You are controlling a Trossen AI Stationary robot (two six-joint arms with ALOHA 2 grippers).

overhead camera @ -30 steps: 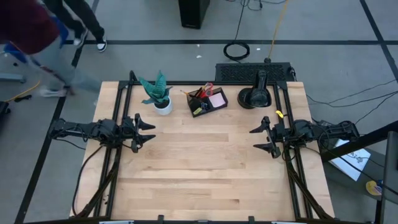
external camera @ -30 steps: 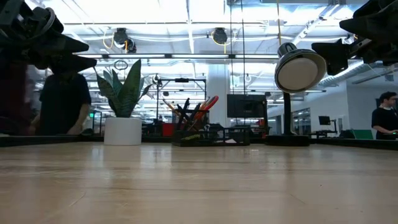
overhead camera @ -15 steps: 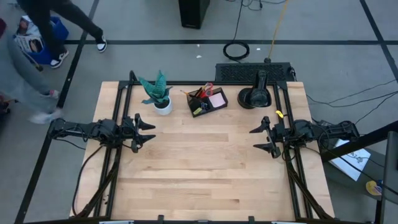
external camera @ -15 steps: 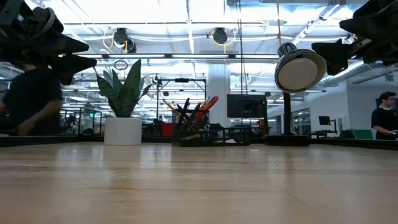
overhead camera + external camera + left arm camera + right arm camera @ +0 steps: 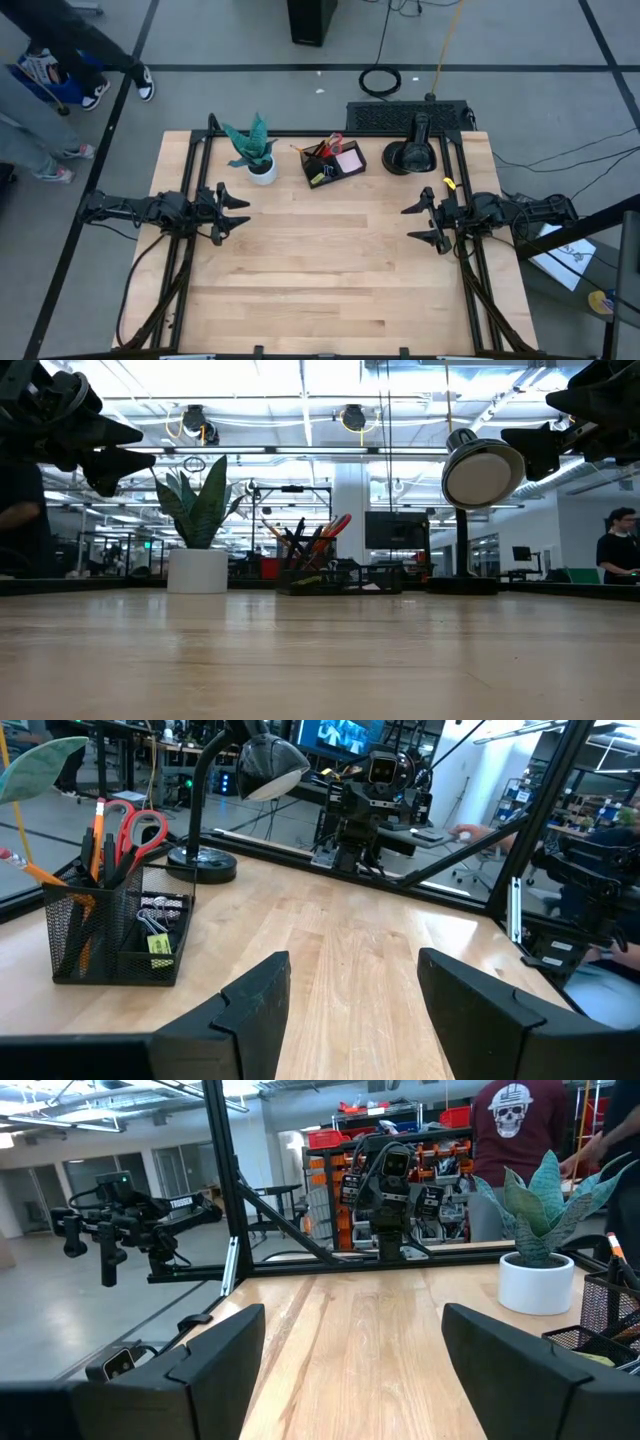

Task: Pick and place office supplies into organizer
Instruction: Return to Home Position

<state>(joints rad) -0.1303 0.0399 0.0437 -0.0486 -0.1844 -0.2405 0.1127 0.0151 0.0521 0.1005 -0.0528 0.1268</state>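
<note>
- The left gripper hung over the left side of the tabletop. Its fingers were spread wide apart and held nothing.
- The right gripper hung over the right side. Its fingers were spread wide too, with nothing between them.
- The organizer stood at the back of the tabletop, between the plant and the black lamp.
- The red-handled scissors and an orange pencil stood up in its tall part, with dark pens too bunched to count.
- The pink sticky-note pad lay in a low part. From table height it was hidden behind the wall.
- Small clips showed through the mesh, hard to make out.
- A tiny yellow piece lay on the black rail near the right arm. It was too small to tell what it was.
- In the right wrist view the organizer was cut off at the edge.
- A person on the floor was partly cut off at the corner.
</note>
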